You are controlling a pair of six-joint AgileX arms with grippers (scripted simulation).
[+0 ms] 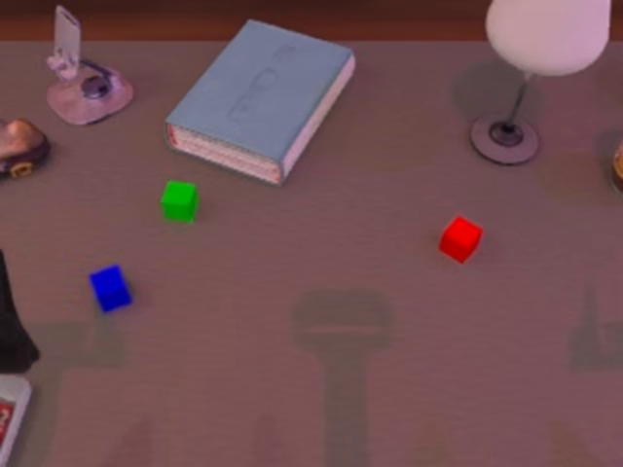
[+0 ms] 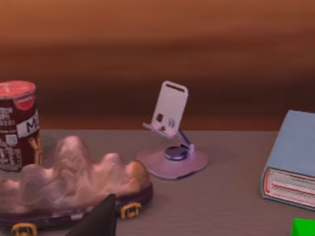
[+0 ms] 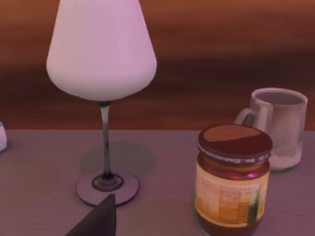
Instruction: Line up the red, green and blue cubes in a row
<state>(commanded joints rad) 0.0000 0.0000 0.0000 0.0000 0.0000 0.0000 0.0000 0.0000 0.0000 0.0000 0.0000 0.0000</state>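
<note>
While neither gripper's opening can be told, the green cube (image 1: 179,200) and blue cube (image 1: 110,288) are seen near the desk's (image 1: 321,389) left edge, the red cube (image 1: 460,238) well apart rightward.

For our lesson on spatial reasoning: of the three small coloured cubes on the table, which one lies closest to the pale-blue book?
The small bright green cube. It sits just below the pale-blue hardcover book's lower-left corner; the deep blue cube and bright red cube lie clearly farther off.

green cube (image 1: 179,201) (left), blue cube (image 1: 110,289) nr it, red cube (image 1: 460,239) right, apart
</note>
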